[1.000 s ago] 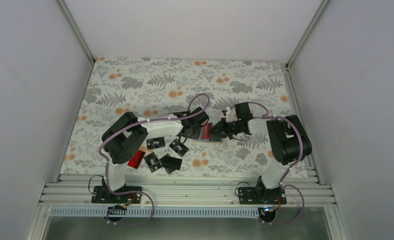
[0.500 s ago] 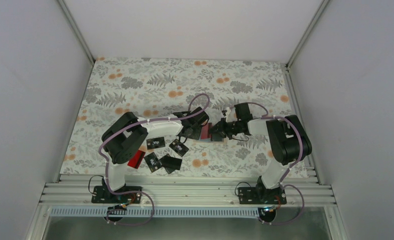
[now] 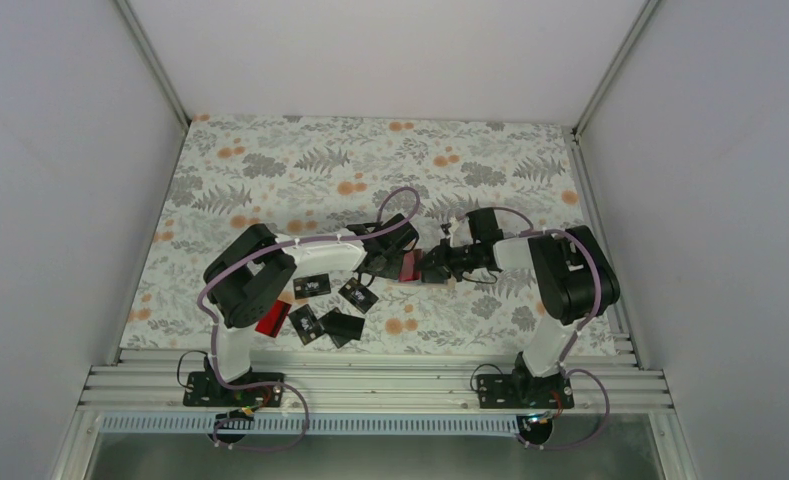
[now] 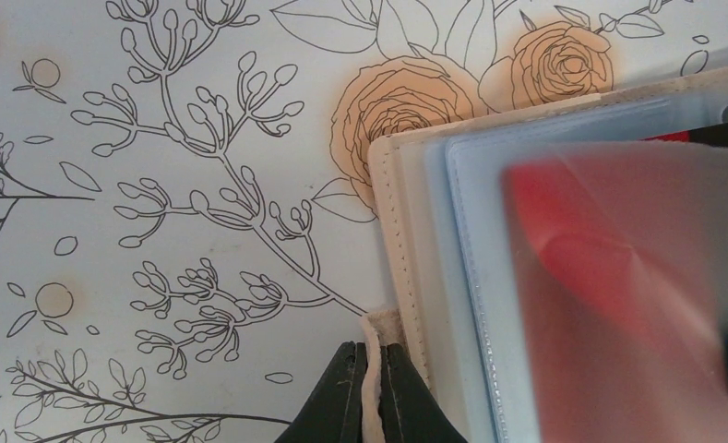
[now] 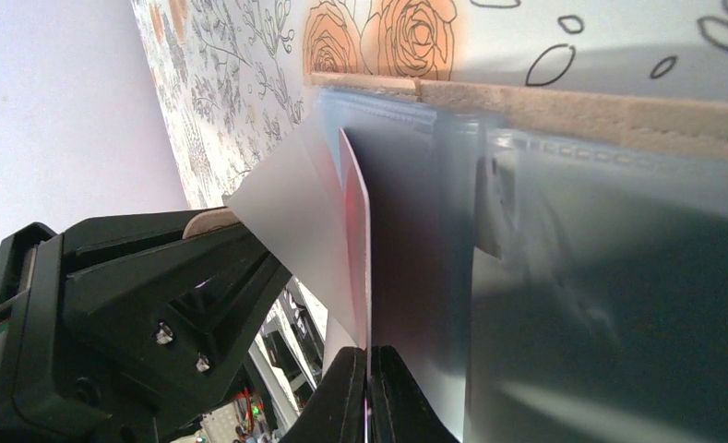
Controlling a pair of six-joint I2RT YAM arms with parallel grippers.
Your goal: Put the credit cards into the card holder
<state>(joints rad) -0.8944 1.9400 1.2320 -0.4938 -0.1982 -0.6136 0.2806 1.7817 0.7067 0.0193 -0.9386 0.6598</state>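
Observation:
The card holder (image 4: 424,240) lies open on the flowered cloth, tan outside and light blue inside with clear pockets. My left gripper (image 4: 373,392) is shut on a tan tab at its left edge. My right gripper (image 5: 367,392) is shut on the edge of a red credit card (image 5: 356,231), which stands on edge at the mouth of a pocket (image 5: 406,185). In the left wrist view the red card (image 4: 618,277) shows blurred over the pockets. From above, both grippers meet at the table's middle, left gripper (image 3: 388,264) and right gripper (image 3: 428,266), with the red card (image 3: 409,266) between them.
Several loose cards lie near the left arm: black ones (image 3: 312,285) (image 3: 358,295) (image 3: 305,323) and a red one (image 3: 271,318). White walls close in the table on three sides, and an aluminium rail (image 3: 370,385) runs along the near edge.
The right gripper has edged a little to the left with the red card, closer to the left gripper. The left gripper has stayed put.

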